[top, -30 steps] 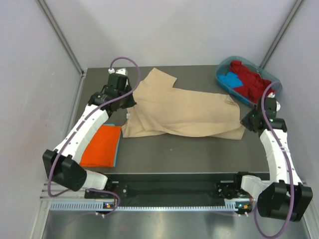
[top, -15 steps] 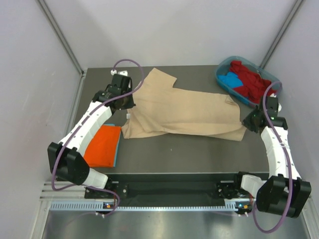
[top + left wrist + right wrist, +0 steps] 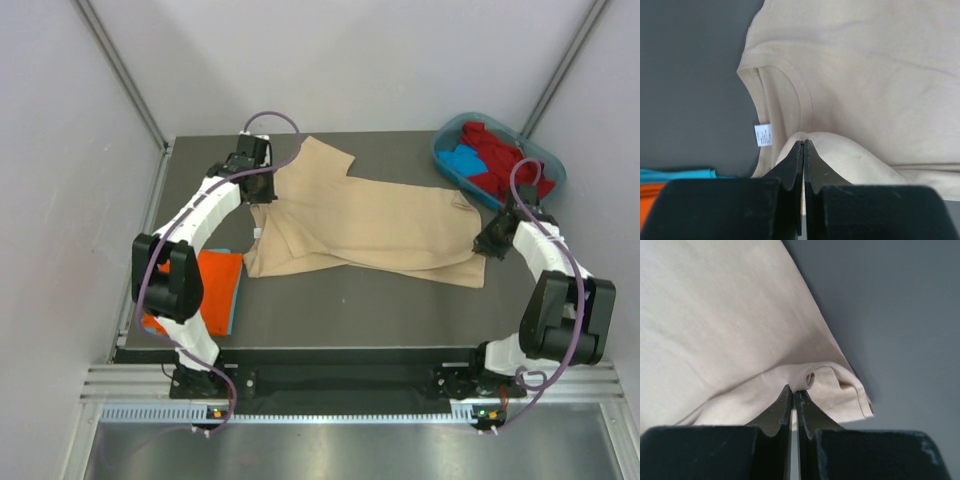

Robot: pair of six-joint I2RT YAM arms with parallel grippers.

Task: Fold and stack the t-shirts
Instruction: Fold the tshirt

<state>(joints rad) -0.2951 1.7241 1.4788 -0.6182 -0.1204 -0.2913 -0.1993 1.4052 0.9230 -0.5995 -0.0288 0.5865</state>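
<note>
The left gripper (image 3: pixel 803 146) is clamped shut on the beige t-shirt (image 3: pixel 370 225) beside its collar at 10 o'clock, and the right gripper (image 3: pixel 792 391) is pinched shut on its hem corner at 3 o'clock. One orange t-shirt (image 3: pixel 212 285) is folded at 8 o'clock; the beige one, spread mid-table, is not yet folded, and the red t-shirts (image 3: pixel 505 160) remain in the tub (image 3: pixel 438 150) at 2 o'clock. Since the earlier frame both arms have been lowered, with the garment barely shifted.

The plain beige-tan t-shirt (image 3: pixel 370 225) is lying on a dark grey table (image 3: pixel 380 310), its neck label (image 3: pixel 763 135) showing white. Left of it an orange shirt (image 3: pixel 218 290) is showing; right of it a teal tub (image 3: pixel 441 152) is holding a red shirt (image 3: pixel 503 165) and a blue shirt (image 3: pixel 462 160).
</note>
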